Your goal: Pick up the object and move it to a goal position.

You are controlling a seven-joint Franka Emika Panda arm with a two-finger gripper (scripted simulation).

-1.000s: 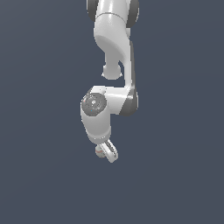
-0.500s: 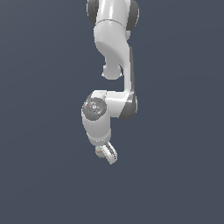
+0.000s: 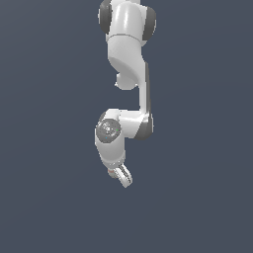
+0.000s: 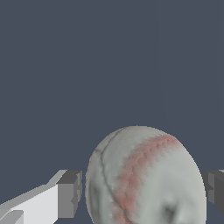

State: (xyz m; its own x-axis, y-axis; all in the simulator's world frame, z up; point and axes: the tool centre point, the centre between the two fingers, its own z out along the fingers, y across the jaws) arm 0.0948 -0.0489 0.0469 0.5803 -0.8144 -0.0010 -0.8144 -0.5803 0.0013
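In the wrist view the object [image 4: 144,179], an off-white ball with a reddish seam and dark lines, fills the space between my fingers. One grey finger pad [image 4: 70,192] sits at its one side and the other pad [image 4: 214,186] is at its opposite side, but a slim gap still shows, so my gripper [image 4: 142,194] is open around it. In the exterior view the gripper [image 3: 121,177] hangs at the arm's lower end, pointing down. There only a small reddish sliver of the object [image 3: 109,172] peeks out beside the fingers; the hand hides the rest of it.
Plain dark blue-grey ground surrounds the arm [image 3: 123,128] in both views. No other objects, edges or goal marker show.
The arm's lower links and the gripper have shifted slightly downward in the exterior view, most of it in the last half second.
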